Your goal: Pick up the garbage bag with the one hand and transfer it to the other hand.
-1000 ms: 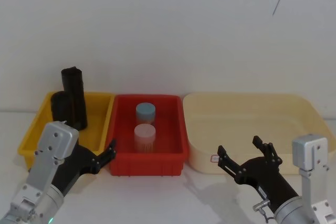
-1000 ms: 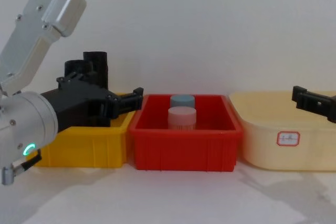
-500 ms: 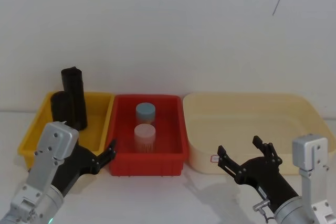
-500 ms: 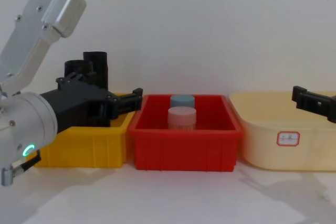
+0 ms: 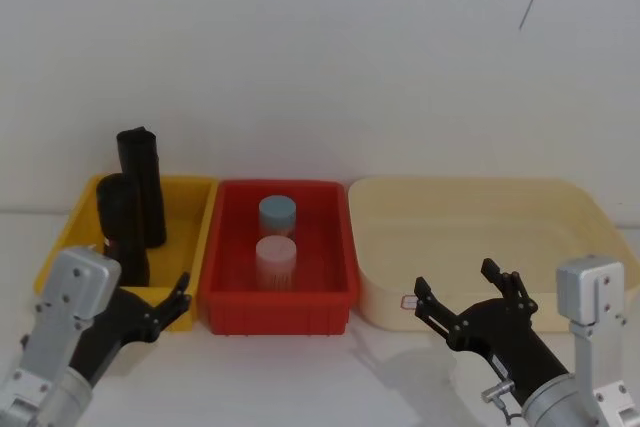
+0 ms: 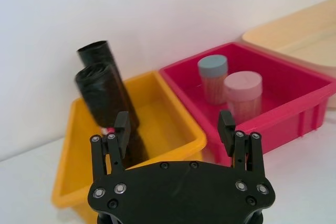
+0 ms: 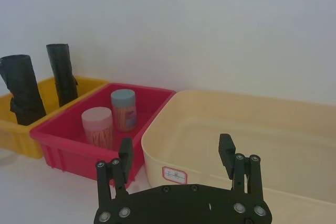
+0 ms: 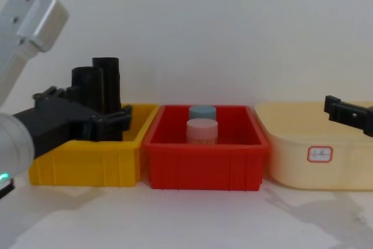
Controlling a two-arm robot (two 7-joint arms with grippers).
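My left pincer [image 6: 174, 127], wide open and empty, hovers before the yellow bin [image 8: 87, 167] holding the upright garbage bag [image 5: 122, 222]; my right pincer [image 7: 176, 150] is open, empty.

Yellow bin [image 5: 62, 244], red bin [image 5: 275, 313] holding blue-lidded jar [image 5: 278, 215] and pink-lidded jar [image 5: 276, 260], cream tub [image 5: 480, 229]

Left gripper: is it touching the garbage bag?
Apart. Head view: the left gripper, fingers open, sits at the yellow bin's front wall, with bare yellow showing between it and the garbage bag.
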